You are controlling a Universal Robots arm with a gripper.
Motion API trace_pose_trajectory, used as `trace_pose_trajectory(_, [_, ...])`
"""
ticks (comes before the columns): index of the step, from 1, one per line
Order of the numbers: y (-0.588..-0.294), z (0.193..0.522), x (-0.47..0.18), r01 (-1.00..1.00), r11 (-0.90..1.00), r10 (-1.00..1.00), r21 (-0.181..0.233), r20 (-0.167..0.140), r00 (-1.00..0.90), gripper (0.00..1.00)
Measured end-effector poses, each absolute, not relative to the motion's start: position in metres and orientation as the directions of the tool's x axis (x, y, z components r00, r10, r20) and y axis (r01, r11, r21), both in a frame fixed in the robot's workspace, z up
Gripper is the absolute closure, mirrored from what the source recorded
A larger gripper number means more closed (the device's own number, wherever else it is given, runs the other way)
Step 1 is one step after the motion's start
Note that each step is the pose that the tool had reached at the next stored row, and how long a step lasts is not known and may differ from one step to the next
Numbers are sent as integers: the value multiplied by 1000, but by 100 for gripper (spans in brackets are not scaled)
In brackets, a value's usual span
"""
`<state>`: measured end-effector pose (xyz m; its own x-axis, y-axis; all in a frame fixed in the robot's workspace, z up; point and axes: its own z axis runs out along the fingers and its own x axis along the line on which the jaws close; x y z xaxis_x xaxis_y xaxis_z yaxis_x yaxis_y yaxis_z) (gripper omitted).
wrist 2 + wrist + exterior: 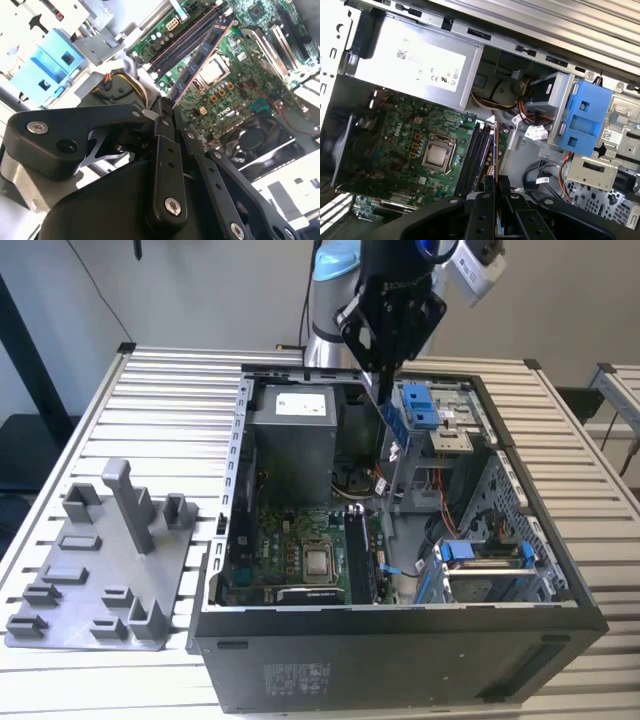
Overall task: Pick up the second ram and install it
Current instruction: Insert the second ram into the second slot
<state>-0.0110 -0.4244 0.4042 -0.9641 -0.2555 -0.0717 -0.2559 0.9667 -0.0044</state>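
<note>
Left edge of the table (pixel 170 390): the grey fixture (pixel 110 570) stands there. Across into the open case (pixel 400 660) I've got the processor (pixel 318 562), and the long black slots (pixel 358 555) just beside it. Above those, my gripper (pixel 166 107) is clamped tight on one end of the ram (pixel 202 57). The stick hangs tilted in the air over the board, apart from the slots. It's light, thin and stiff, and I'd call it fragile. Best pinched by its edges, I reckon, clear of chips and contacts. Towards the case's far right corner: the blue bracket (pixel 420 405).
</note>
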Motion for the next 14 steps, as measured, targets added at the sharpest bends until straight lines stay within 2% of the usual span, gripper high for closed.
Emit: trace_pose_trajectory(14, [-424, 404, -11, -44, 999, -44, -4, -72, -996, 86])
